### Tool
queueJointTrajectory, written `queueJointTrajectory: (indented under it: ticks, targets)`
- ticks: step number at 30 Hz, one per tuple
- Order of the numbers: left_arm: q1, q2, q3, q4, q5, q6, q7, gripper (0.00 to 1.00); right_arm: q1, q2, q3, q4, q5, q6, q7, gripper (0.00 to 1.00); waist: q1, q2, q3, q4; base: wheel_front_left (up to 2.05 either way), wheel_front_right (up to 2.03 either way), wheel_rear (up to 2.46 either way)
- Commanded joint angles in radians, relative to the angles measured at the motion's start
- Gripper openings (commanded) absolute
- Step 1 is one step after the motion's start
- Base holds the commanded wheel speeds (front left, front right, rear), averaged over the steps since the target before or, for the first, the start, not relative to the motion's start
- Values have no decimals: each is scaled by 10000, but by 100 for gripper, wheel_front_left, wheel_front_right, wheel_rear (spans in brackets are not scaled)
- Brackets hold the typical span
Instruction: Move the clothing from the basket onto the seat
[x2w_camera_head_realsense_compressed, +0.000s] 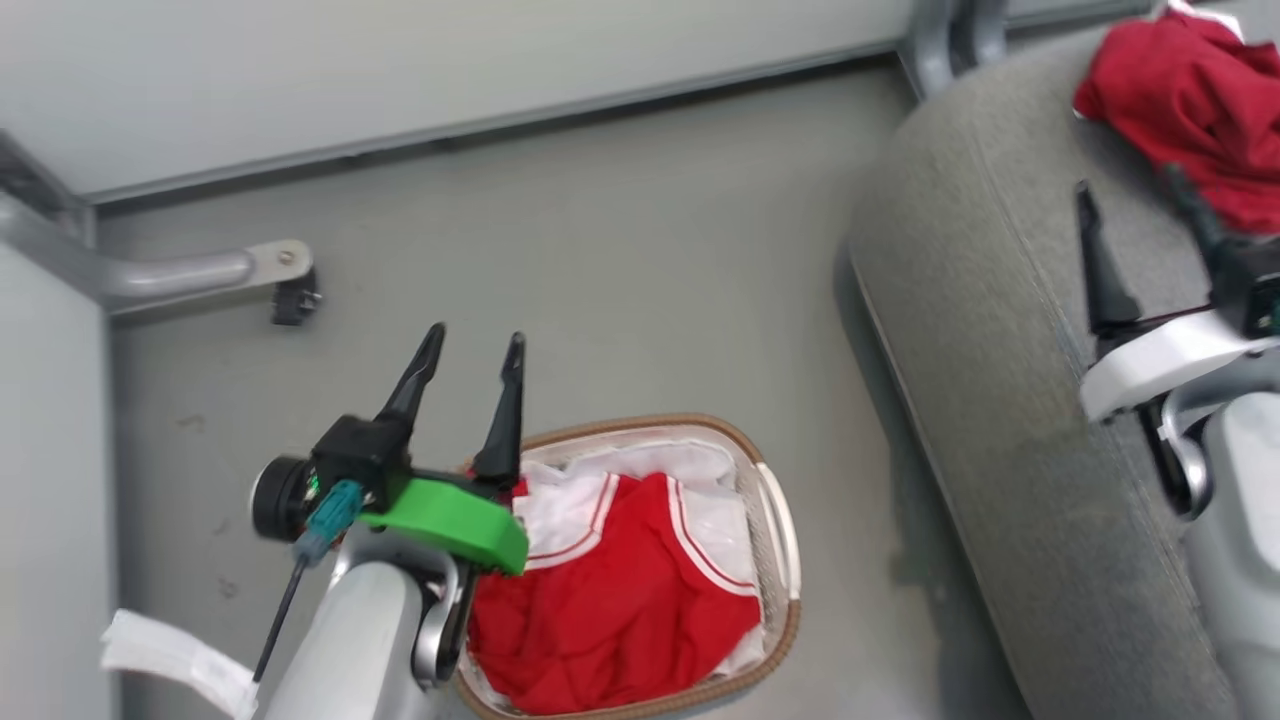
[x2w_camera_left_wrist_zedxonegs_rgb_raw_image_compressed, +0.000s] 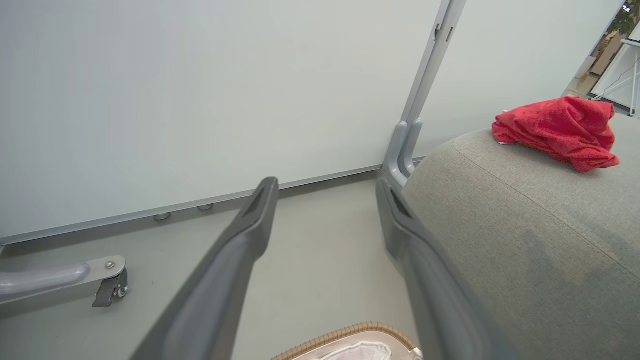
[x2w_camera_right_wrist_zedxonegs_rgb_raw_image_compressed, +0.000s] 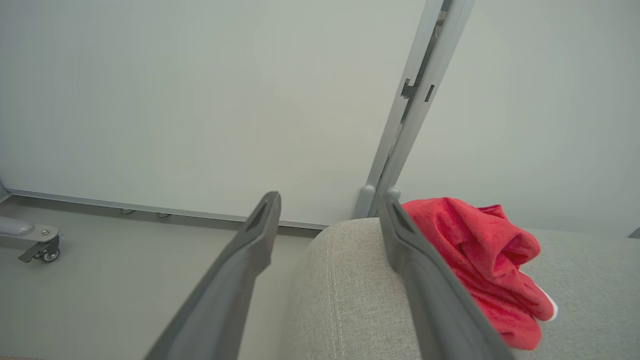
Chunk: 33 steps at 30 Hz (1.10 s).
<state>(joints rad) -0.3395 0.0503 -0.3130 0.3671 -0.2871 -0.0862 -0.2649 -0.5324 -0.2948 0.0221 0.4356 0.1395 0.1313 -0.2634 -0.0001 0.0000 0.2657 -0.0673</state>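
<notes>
Your left hand (x2w_camera_head_realsense_compressed: 475, 338) hangs over the left edge of the basket (x2w_camera_head_realsense_compressed: 650, 420), its fingers spread wide with nothing between them. The basket stands on the floor (x2w_camera_head_realsense_compressed: 650, 250), near the side of the seat (x2w_camera_head_realsense_compressed: 1000, 350) but apart from it. Most of the clothing (x2w_camera_head_realsense_compressed: 620, 590), red with white trim, lies heaped inside the basket on the white liner (x2w_camera_head_realsense_compressed: 690, 462).

Your right hand (x2w_camera_head_realsense_compressed: 1127, 182) is above the seat, its fingers wide apart and gripping nothing. One red piece (x2w_camera_head_realsense_compressed: 1180, 90) lies bunched at the seat's far edge, close to the grey post (x2w_camera_right_wrist_zedxonegs_rgb_raw_image_compressed: 400, 125) against the wall. In the right wrist view one finger (x2w_camera_right_wrist_zedxonegs_rgb_raw_image_compressed: 430, 290) crosses in front of that piece. You cannot tell from here whether it touches the cloth.
</notes>
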Motion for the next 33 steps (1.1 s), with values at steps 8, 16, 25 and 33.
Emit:
queueJointTrajectory:
  ticks: [8,16,25,33]
  targets:
    - [1250,6,873,-255,-72,212,9,100,1312,1075,67,-580,49,-12,-20,100,1,0,-1458,1440,0,0,0]
    - [2353,5,1396,-572,-94,297,9,100,2870,2028,-372,-1388,-481,-10,-20,100,1,0,-1930,1565,0,0,0]
    - [3045,8,1269,-730,-217,396,7,100,4297,2417,-569,-1937,-275,-10,-20,100,1,0,-2370,1515,0,0,0]
    - [3072,7,1174,-716,-237,428,8,100,4598,2427,-364,-1837,0,-10,-19,100,1,0,-2499,1422,0,0,0]
